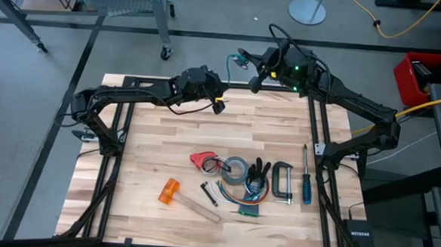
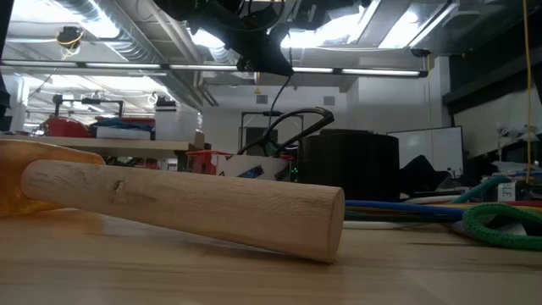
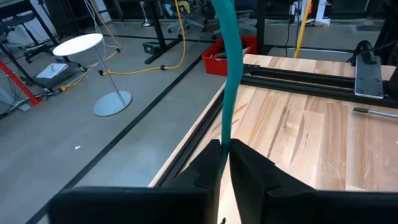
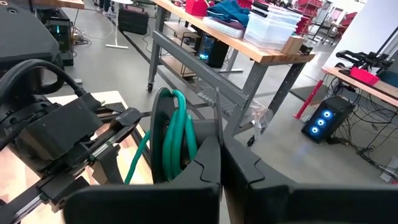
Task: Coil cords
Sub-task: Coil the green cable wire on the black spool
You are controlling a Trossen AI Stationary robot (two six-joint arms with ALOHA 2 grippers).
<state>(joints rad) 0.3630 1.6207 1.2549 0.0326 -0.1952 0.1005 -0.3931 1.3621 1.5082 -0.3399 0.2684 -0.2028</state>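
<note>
The cord is teal-green. Several turns of it form a coil (image 4: 177,134) in my right gripper (image 4: 219,155), which is shut on it above the table's far edge (image 1: 243,60). One strand (image 3: 229,81) runs from the coil to my left gripper (image 3: 225,163), which is shut on it. My left gripper also shows in the high view (image 1: 218,102), just inside the far edge, a little nearer and to the left of my right gripper. Both are raised above the table. The cord's end piece does not show. My left gripper pinches a single strand of the cord (image 3: 226,146) between its two fingers. The strand leaves the fingertips and runs nearly straight toward my right gripper, clear of the table. My right gripper pinches several turns of the coil together (image 4: 186,158) between its two fingers. It reaches level from the table's right. The coil stands upright beyond the fingertips, lifted clear.
Near the front of the table lie a hammer with an orange head (image 1: 173,193), a red tool (image 1: 201,159), a roll of tape (image 1: 237,170), a clamp (image 1: 282,180), a screwdriver (image 1: 306,181) and a bundle of coloured wires (image 1: 240,202). Bare wood lies between them and the grippers.
</note>
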